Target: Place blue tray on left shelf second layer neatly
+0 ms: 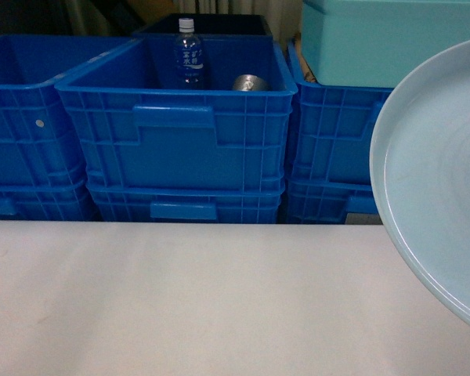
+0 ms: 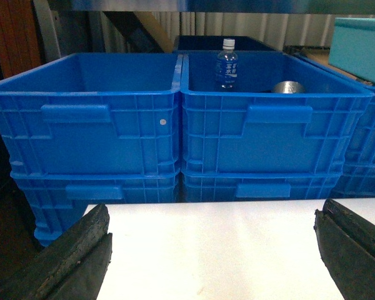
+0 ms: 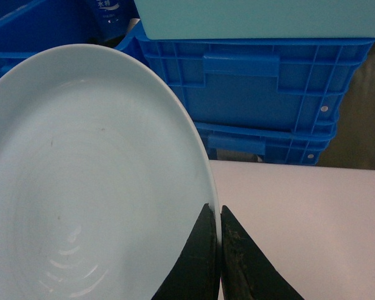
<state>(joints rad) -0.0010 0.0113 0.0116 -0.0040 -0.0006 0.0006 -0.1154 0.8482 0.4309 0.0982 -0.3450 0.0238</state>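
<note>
The blue tray [image 1: 439,180] is a pale round dish held up on edge at the right of the head view, above the white table [image 1: 188,298]. In the right wrist view my right gripper [image 3: 220,209] is shut on the rim of the blue tray [image 3: 94,181], one finger inside the dish and one outside. My left gripper [image 2: 214,212] is open low over the table, with nothing between its fingers. A shiny metal rail [image 2: 144,5] crosses the top of the left wrist view; I cannot tell whether it belongs to the left shelf.
Stacked deep-blue crates [image 1: 176,141] line the far edge of the table. The middle crate holds a water bottle [image 1: 189,55] and a metal cup [image 1: 251,82]. A turquoise box [image 1: 376,39] sits on the right crate stack.
</note>
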